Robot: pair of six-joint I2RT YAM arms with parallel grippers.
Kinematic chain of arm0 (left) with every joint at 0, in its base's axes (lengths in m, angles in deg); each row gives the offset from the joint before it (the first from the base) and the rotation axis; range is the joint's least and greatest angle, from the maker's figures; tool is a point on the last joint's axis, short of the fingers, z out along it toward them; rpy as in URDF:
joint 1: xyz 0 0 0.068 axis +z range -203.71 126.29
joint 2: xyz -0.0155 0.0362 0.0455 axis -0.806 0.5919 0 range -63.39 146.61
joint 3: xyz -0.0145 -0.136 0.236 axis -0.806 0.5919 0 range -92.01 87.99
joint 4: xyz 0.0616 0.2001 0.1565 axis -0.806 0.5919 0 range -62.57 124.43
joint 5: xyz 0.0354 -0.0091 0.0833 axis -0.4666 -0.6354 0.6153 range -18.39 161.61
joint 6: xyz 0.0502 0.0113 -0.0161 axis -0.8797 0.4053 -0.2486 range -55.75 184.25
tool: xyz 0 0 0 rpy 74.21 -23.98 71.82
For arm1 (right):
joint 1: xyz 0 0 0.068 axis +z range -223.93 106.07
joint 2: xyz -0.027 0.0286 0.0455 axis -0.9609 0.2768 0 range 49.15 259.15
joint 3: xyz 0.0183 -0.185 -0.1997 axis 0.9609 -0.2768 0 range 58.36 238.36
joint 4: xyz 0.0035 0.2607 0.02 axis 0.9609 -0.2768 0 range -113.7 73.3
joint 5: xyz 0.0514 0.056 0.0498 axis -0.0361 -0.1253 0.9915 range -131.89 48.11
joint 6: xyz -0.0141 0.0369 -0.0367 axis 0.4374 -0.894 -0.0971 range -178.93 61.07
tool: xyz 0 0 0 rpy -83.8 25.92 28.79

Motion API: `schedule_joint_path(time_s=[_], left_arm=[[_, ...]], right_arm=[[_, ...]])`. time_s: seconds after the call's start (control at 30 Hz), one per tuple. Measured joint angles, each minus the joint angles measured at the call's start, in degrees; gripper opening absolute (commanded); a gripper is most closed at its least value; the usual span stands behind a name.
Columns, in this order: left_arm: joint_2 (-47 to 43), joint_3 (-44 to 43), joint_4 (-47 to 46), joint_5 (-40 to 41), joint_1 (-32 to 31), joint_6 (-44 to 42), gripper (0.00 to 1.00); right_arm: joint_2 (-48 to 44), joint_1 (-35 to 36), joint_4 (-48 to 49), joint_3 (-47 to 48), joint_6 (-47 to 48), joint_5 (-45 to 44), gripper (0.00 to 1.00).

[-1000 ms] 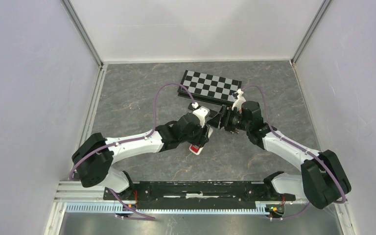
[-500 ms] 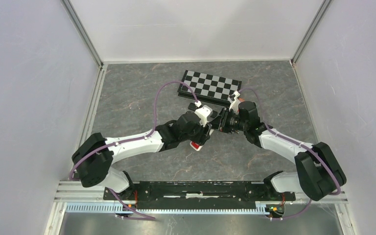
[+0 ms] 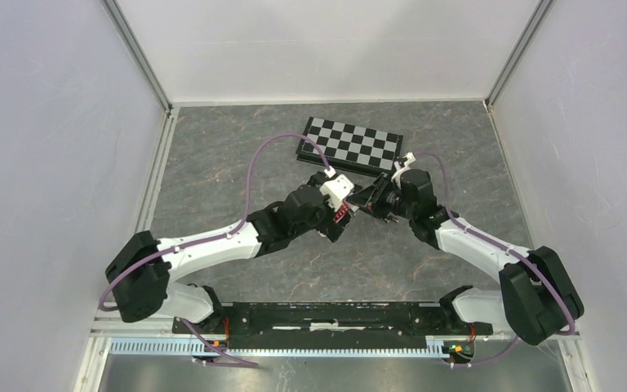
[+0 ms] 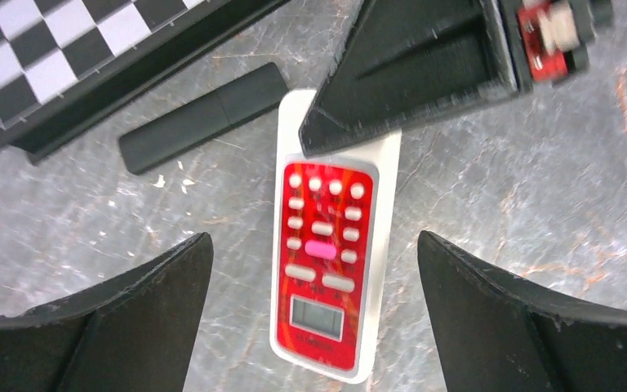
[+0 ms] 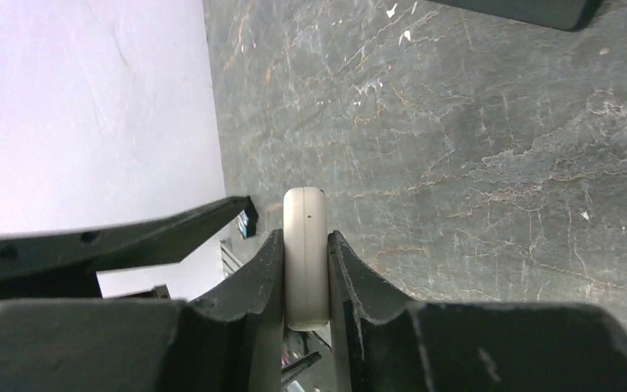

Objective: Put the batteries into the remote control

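Note:
A red-faced white remote (image 4: 326, 269) shows in the left wrist view, buttons up, above the grey table. My right gripper (image 5: 305, 233) is shut on its white edge (image 5: 304, 212); its black fingers (image 4: 408, 73) cover the remote's far end. My left gripper (image 4: 312, 237) is open, one finger on each side of the remote's near end and clear of it. In the top view both grippers meet mid-table, left (image 3: 336, 219), right (image 3: 366, 202), with a bit of the red remote (image 3: 342, 214) between them. No batteries show in any view.
A slim black remote (image 4: 204, 118) lies on the table beside a folded chessboard (image 3: 351, 143), which also shows in the left wrist view (image 4: 65, 57). The black remote's end shows in the right wrist view (image 5: 531, 8). Grey walls enclose the table.
The red remote has moved from the near side of the left gripper toward the chessboard. The left arm has risen and the right wrist has turned.

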Motion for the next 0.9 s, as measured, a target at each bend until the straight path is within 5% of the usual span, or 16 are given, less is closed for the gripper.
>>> schedule_joint_path(time_s=[0.2,0.4,0.53,0.63,0.73,0.8,0.9], left_arm=[[-4.4,8.7,-8.4,-1.6,0.0,-14.5,0.96],[-3.9,12.0,-13.8,0.9,0.0,-26.0,0.70],[-3.3,13.6,-20.0,4.1,-0.1,-32.0,0.67],[-3.3,15.6,-24.4,6.1,-0.5,-35.9,0.53],[-2.7,16.7,-27.8,7.2,-1.4,-38.6,0.26],[-1.9,17.3,-30.3,8.7,-2.1,-41.2,0.13],[-1.3,17.4,-30.9,9.6,-2.8,-43.6,0.06]], right_arm=[[-0.1,0.0,-4.9,3.5,-6.2,-2.9,0.00],[0.1,-0.1,-6.7,7.6,-9.4,-3.1,0.00],[0.2,-0.3,-7.5,7.7,-10.8,-2.7,0.00],[0.2,-0.3,-8.1,7.7,-11.6,-2.0,0.03],[0.2,-0.3,-7.9,7.8,-12.3,-1.7,0.13],[0.3,-0.5,-8.2,7.8,-13.4,-1.7,0.34],[0.5,-0.8,-9.2,7.8,-14.6,-1.6,0.54]])
